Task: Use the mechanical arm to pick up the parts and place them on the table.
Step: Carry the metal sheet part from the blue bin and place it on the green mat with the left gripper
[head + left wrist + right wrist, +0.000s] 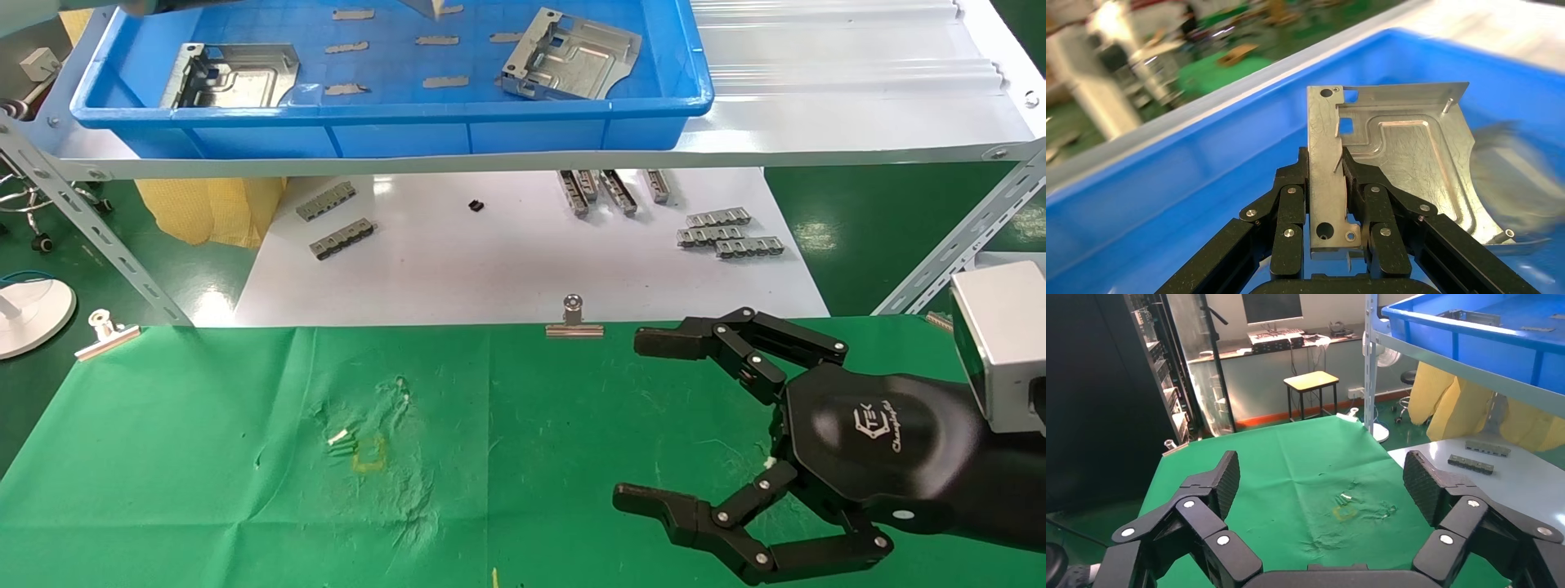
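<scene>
My left gripper [1326,168] is shut on the folded rim of a silver plate [1413,159] and holds it over the blue tray [1187,177]. This gripper is out of the head view. Two more silver plates lie in the tray [392,131]: one at its left [233,77], one tilted at its right [572,57]. My right gripper [644,418] is open and empty, hovering over the right front of the green cloth table [204,474]. The right wrist view shows its spread fingers [1226,478] above the cloth [1291,453] and the yellow mark [1344,512].
The tray stands on a white shelf with slanted metal braces [90,229] [964,245]. Thin grey strips [445,82] lie in the tray. Small ridged bars [335,220] [727,233] lie on the white sheet [490,269]. Clips [574,320] [106,331] pin the cloth's far edge.
</scene>
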